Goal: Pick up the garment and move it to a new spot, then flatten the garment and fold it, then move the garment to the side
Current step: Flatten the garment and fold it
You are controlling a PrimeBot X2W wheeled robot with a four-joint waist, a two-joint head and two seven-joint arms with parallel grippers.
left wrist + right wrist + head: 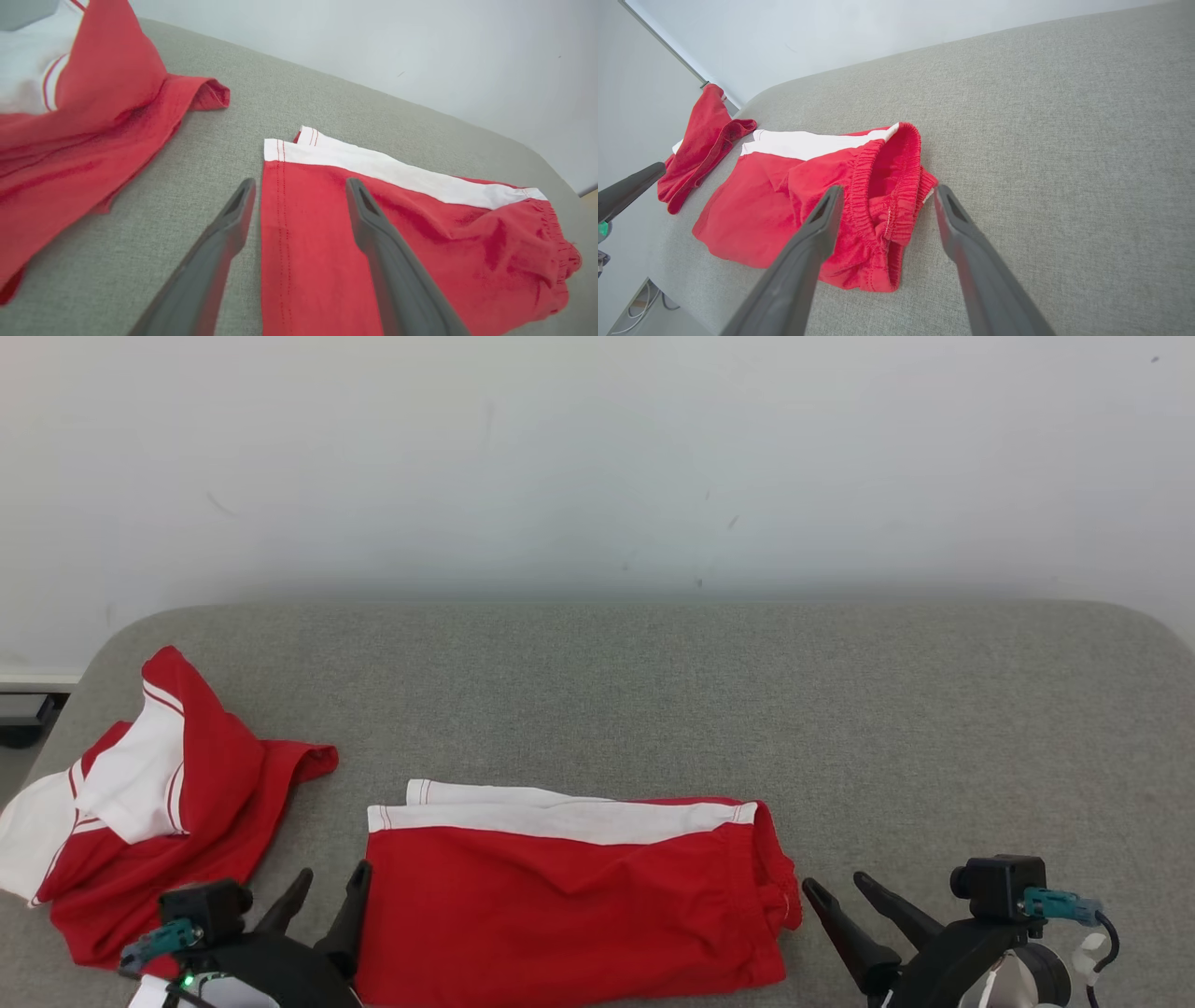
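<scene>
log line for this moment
shorts: folded on table | left gripper: open, empty | right gripper: open, empty | shirt: crumpled far left

i see the garment [569,905] lying folded and flat: red shorts with a white band along the far edge. its stitched leg hem sits at my left fingers [229,228], one finger just outside the hem edge and the other over the red cloth. its gathered elastic waistband, bunched and slightly raised, lies just beside my right fingers [822,224], showing between them in the wrist view.
</scene>
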